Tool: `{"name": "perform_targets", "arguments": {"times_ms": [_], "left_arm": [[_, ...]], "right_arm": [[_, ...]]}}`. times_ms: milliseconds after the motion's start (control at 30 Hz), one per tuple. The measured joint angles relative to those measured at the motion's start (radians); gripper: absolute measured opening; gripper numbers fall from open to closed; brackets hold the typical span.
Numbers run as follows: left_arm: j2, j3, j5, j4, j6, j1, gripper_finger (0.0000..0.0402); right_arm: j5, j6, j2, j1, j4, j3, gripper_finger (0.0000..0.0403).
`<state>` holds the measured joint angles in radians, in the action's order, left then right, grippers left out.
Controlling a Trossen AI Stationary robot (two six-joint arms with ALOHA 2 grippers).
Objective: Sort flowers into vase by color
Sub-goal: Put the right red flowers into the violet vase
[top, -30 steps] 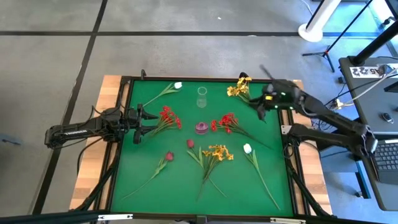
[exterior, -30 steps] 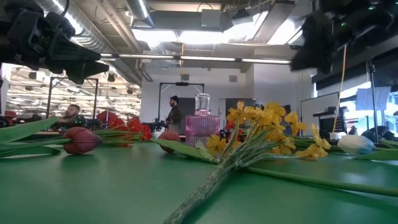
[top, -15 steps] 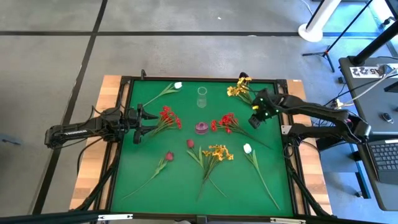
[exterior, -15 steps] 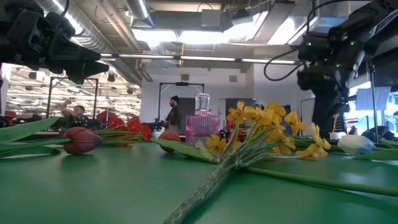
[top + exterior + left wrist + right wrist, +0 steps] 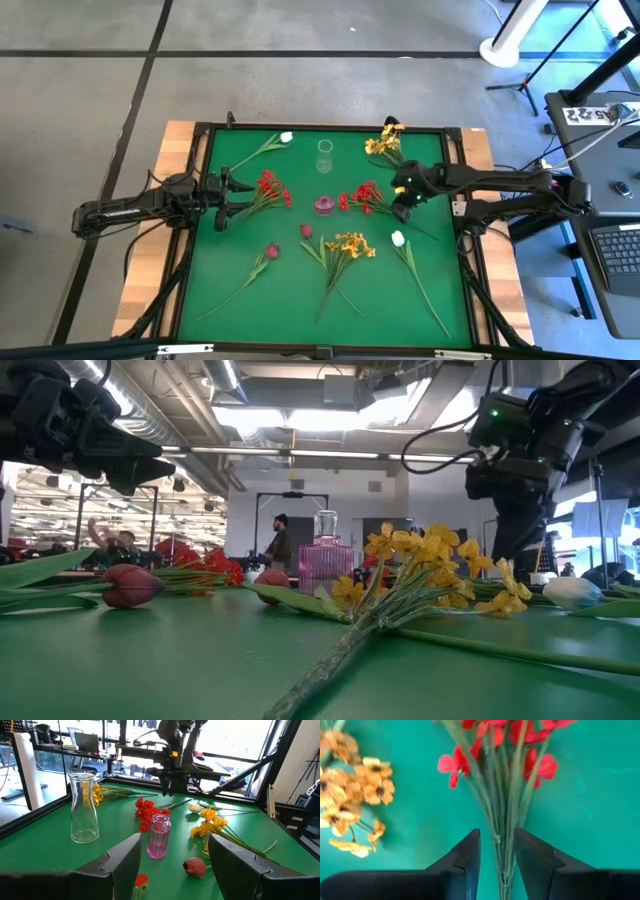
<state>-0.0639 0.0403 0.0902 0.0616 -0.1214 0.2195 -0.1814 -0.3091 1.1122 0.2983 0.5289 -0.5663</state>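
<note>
Right now the right gripper (image 5: 401, 202) hangs directly over the green stems of the red flower bunch (image 5: 362, 196) that lies right of the pink vase (image 5: 324, 205). From its wrist camera the two dark fingers (image 5: 464, 855) stand partly parted, a narrow gap between them, and the stems (image 5: 507, 845) run straight through that gap, lengthwise away from the wrist toward the red blossoms. So the bunch's long axis lines up with the slot, not across it; the fingers straddle the stems but nothing looks gripped yet, and whether they touch the cloth I cannot tell. My guess is that the next move needs a small drop and a squeeze on the stems, and a few thin strands could slip out at the side.

Just beside that bunch, farther toward the table's back edge, lies a yellow-orange bunch (image 5: 384, 141), apart from the gripper. The clear glass vase (image 5: 324, 155) stands upright behind the pink one, both empty.

Across the table the left gripper (image 5: 228, 197) waits with its fingers spread wide, empty, its tips near a second red bunch (image 5: 269, 188). The right arm is plainly the nearer one for the stems in hand.

Elsewhere lie the white bud (image 5: 286, 137), another white bud (image 5: 397, 238), two dark red buds (image 5: 272, 251) and the front yellow bunch (image 5: 350, 244).
</note>
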Motion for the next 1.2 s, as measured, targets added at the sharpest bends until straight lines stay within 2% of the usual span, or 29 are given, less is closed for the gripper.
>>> {"name": "perform_targets", "arguments": {"times_ms": [267,500,667,933,1200], "left_arm": [[0.000,0.000,0.000,0.000,0.000,0.000,0.0224],[0.000,0.000,0.000,0.000,0.000,0.000,0.0224],[0.000,0.000,0.000,0.000,0.000,0.000,0.0224],[0.000,0.000,0.000,0.000,0.000,0.000,0.0224],[0.000,0.000,0.000,0.000,0.000,0.000,0.0224]], "right_arm": [[0.072,0.040,0.079,-0.125,-0.005,0.000,0.0117],[0.140,0.055,0.202,-0.141,-0.024,0.000,0.0121],[0.165,0.080,0.235,-0.142,-0.091,-0.001,0.0168],[0.276,0.105,0.237,-0.141,-0.102,-0.003,0.0265],[0.280,0.136,0.237,-0.141,0.026,-0.109,0.0284]]}}
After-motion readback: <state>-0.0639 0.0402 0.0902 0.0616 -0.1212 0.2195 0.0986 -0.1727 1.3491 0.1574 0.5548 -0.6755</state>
